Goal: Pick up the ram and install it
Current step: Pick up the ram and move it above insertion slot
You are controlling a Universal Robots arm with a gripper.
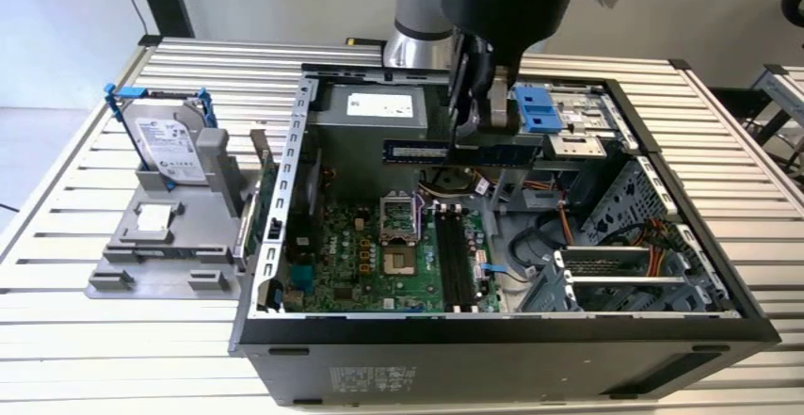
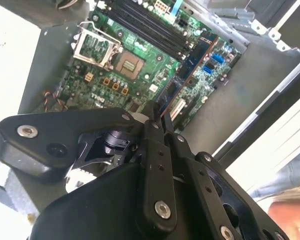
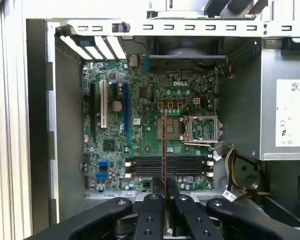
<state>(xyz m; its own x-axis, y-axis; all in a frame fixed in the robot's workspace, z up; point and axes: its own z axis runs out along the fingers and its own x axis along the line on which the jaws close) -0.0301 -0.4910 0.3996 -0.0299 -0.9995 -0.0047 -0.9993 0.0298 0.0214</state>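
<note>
The gripper (image 1: 485, 144) is pinching the ram (image 1: 415, 151), a slim blue stick carrying what look like black chips, jutting sideways from its fingers and hanging above the green motherboard (image 1: 364, 255).

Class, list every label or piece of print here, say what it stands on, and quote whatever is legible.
White sticker on the grey metal power supply box: too small to read.
Label on the blue-framed silver hard drive: too small.
Sticker on the thin blue ram stick: blurred.
Pale label on the dark case, outer wall: too small.
White lettering on the large green motherboard: a maker's mark, not quoted.
</note>
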